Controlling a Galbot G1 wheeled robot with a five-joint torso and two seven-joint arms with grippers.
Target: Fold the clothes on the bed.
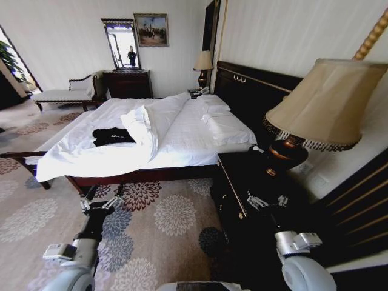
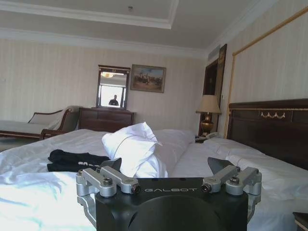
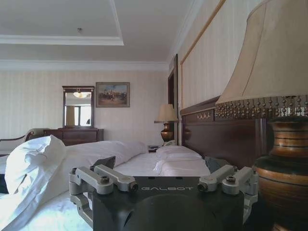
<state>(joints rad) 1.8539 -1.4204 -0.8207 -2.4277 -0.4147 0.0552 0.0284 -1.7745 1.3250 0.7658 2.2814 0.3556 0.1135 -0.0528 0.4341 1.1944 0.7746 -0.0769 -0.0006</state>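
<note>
Hotel bedroom; bed point(image 1: 182, 139) ahead of us. Shirt point(image 1: 113, 136) lies bunched on the sheet, well beyond left gripper point(image 1: 102, 204) and farther from right gripper point(image 1: 267, 200); both spread, empty. Risk, we judge: snagging the rumpled duvet point(image 1: 140, 126) beside it.

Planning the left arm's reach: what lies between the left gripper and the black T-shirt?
In the head view, patterned carpet, then the bed's wooden rail and white duvet separate the left gripper from the T-shirt.

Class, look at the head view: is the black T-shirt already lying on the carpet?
No, the black T-shirt lies crumpled on the bed, beside the turned-back duvet.
</note>
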